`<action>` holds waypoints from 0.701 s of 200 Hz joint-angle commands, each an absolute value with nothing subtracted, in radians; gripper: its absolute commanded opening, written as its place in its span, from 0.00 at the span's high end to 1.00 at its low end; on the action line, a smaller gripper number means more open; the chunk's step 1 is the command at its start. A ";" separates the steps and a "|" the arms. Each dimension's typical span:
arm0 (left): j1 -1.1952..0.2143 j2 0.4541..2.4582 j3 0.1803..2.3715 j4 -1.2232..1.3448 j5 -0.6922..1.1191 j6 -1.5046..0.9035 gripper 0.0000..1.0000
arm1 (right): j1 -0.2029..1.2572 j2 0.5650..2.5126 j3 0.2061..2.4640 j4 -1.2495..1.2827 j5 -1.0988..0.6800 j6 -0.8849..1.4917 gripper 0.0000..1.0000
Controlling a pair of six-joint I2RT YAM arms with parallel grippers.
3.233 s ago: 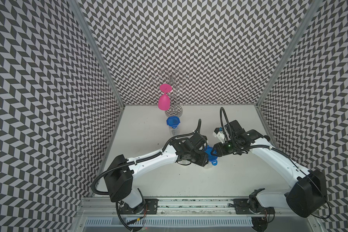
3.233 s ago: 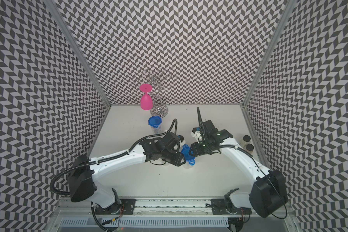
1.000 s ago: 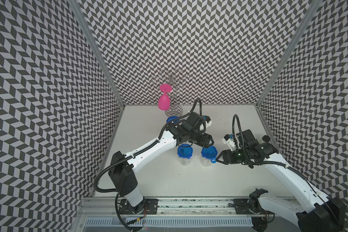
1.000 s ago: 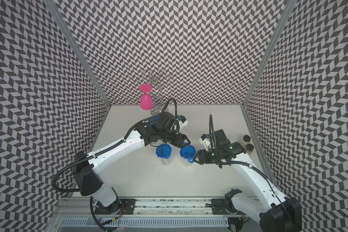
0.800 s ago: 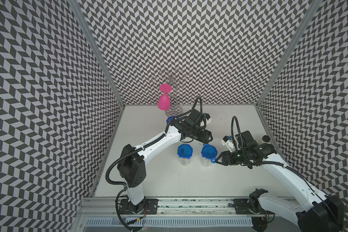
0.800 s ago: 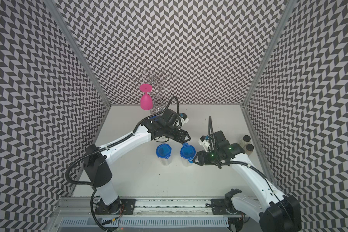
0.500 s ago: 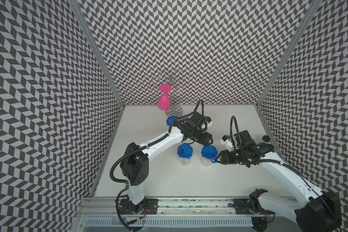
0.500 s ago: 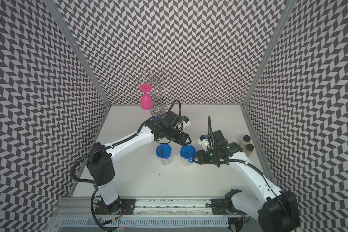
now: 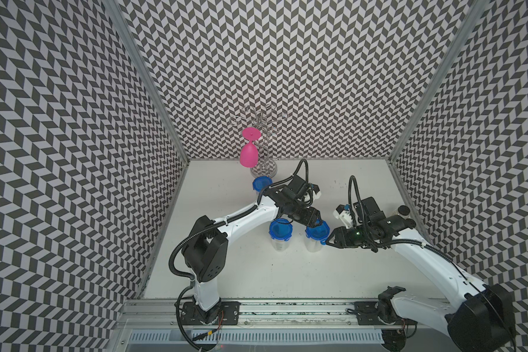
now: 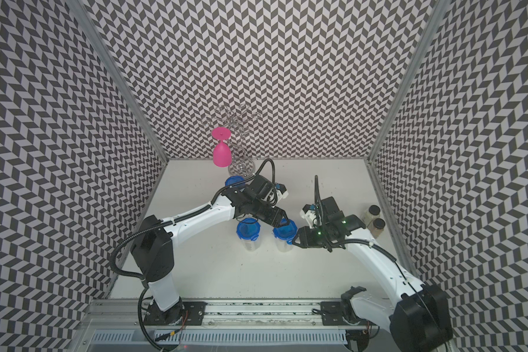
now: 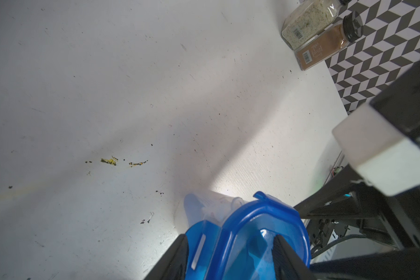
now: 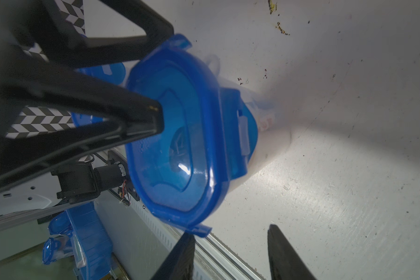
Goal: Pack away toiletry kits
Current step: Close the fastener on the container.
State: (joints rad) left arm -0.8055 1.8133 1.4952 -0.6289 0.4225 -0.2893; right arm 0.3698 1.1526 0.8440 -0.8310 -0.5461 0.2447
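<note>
Now straddling the blue lid (image 9: pixel 319 233) of the upright mid-table jar (image 9: pixel 314 245) with the left gripper (image 9: pixel 315 222), fingers (image 11: pixel 174 259) apart over a clip tab (image 11: pixel 199 242), pinching or just resting impossible to tell. Hovering just beside that lid with the right gripper (image 12: pixel 229 231), spread wide, gripping nothing

Table (image 9: pixel 256 274) holds 3 blue-lidded jars (image 9: pixel 280 232), 2 spice bottles (image 10: pixel 374 221), 1 wire rack (image 9: pixel 264 170).
</note>
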 commanded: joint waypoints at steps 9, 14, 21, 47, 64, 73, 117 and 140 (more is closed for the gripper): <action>-0.824 1.778 1.477 -0.600 0.465 -0.306 0.43 | 0.370 1.177 0.863 -0.764 -0.519 0.244 0.52; -0.825 1.776 1.476 -0.598 0.466 -0.307 0.43 | 0.370 1.180 0.864 -0.762 -0.518 0.242 0.52; -0.827 1.775 1.474 -0.596 0.466 -0.307 0.44 | 0.370 1.185 0.865 -0.758 -0.518 0.242 0.52; -0.833 1.778 1.473 -0.592 0.466 -0.310 0.45 | 0.370 1.191 0.859 -0.753 -0.509 0.239 0.53; -0.839 1.778 1.471 -0.589 0.472 -0.312 0.46 | 0.368 1.186 0.853 -0.736 -0.492 0.252 0.54; -0.841 1.779 1.471 -0.589 0.475 -0.311 0.47 | 0.368 1.188 0.852 -0.728 -0.488 0.257 0.54; -0.850 1.784 1.467 -0.600 0.474 -0.302 0.48 | 0.365 1.199 0.846 -0.693 -0.471 0.267 0.55; -0.850 1.785 1.454 -0.590 0.489 -0.309 0.48 | 0.362 1.210 0.846 -0.677 -0.465 0.269 0.55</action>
State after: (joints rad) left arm -0.8120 1.8080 1.4784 -0.5957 0.4080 -0.3065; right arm 0.3698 1.1912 0.8444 -0.8265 -0.5117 0.2539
